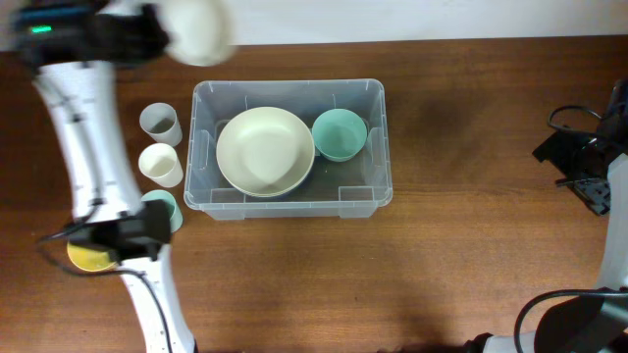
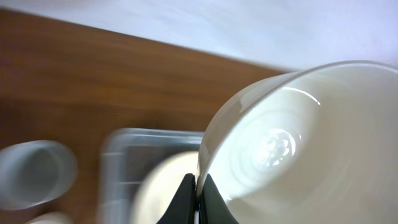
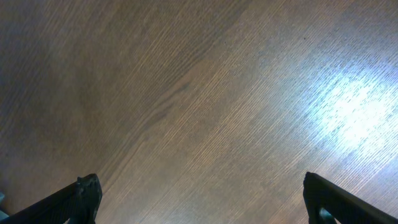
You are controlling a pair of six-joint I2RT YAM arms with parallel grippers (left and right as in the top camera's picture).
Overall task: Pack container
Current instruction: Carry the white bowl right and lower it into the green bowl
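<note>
The container point(image 1: 375, 184) sits in the middle of the overhead frame, a little left of centre, on the brown wood-grain table point(image 1: 471, 275); it is a clear rectangular bin with rounded corners and a raised rim. I judge it light and fairly stiff at the rim but thin and springy in the walls, smooth enough to slip under hard pads. If it must be shifted, the rim along a short side looks the best place to take hold, not the glossy flat wall.

Inside it lie a broad cream bowl point(image 1: 265, 150) and, touching it on the right, a smaller teal bowl point(image 1: 339, 134); both look matte and rigid.

The left gripper point(image 2: 196, 190) is pinched on the rim of a white bowl point(image 2: 311, 143) - glossy inside, thin-lipped, probably brittle if dropped - held at the upper left of the overhead frame, beyond the bin's far left corner. The right gripper point(image 3: 202, 199) is spread wide over bare wood at the right edge, holding nothing.

Left of the bin stand a grey cup point(image 1: 160, 122), a cream cup point(image 1: 161, 164) and a teal cup point(image 1: 165, 208), the last partly hidden by the arm; something yellow point(image 1: 88, 257) shows below - too covered to name.
</note>
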